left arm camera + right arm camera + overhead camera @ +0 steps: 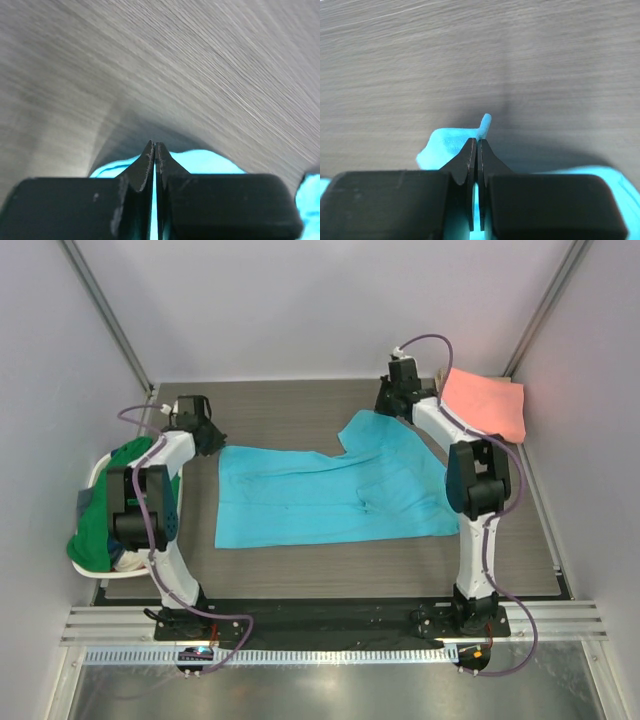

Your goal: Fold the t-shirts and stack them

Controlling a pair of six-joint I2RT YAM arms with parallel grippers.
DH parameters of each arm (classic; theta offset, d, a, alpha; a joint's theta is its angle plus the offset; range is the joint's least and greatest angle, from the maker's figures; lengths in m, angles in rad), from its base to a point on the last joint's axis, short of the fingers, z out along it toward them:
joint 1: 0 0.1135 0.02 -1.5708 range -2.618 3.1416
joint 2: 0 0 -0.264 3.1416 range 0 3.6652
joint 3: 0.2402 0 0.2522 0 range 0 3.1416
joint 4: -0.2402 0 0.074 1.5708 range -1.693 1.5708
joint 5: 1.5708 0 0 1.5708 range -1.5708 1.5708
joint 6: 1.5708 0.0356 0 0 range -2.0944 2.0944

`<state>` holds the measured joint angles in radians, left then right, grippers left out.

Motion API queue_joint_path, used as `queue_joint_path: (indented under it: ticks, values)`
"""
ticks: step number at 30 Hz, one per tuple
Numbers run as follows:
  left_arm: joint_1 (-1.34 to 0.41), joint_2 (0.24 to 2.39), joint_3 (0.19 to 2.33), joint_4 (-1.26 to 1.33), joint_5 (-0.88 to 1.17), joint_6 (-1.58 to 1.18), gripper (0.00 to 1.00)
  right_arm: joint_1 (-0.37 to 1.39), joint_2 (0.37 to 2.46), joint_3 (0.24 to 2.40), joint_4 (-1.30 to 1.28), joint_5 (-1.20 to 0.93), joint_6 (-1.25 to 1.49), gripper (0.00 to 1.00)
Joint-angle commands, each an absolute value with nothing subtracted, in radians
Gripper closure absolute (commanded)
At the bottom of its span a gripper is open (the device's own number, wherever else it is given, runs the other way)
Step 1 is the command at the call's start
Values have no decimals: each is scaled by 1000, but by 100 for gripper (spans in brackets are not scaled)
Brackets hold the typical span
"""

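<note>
A sky-blue t-shirt (330, 495) lies spread across the middle of the table. My left gripper (208, 437) is at its far left corner, shut on the cloth; in the left wrist view the blue cloth (210, 161) shows around the closed fingertips (148, 155). My right gripper (388, 400) is at the far right corner, shut on the cloth; the blue fabric (447, 145) bunches at the closed gripper (476, 142). A salmon-pink shirt (486, 403) lies folded at the far right. A green shirt (110, 505) lies in the basket at the left.
A white basket (97, 472) with green and dark cloth stands at the left edge of the table. Grey walls close in on both sides and the back. A metal rail runs along the near edge.
</note>
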<state>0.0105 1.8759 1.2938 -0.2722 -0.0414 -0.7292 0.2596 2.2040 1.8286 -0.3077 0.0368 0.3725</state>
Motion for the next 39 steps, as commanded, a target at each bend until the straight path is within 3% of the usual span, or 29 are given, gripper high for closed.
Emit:
queue_joint_path:
  ticks: [1,14,21,39]
  values:
    - [9,1760,1247,-295,-46,-709,100,259,2028,1726,-252,-1,370,99]
    - [38,1540,1013,-265,-44,-669,100,259,1485,1166,-193,52,385,99]
    - [46,1430,931,-264,-72,-687,100,259,1232,993,-207,100,422,99]
    - [52,1258,753,-259,-98,-718,100,258,979,730,-305,273,508,99]
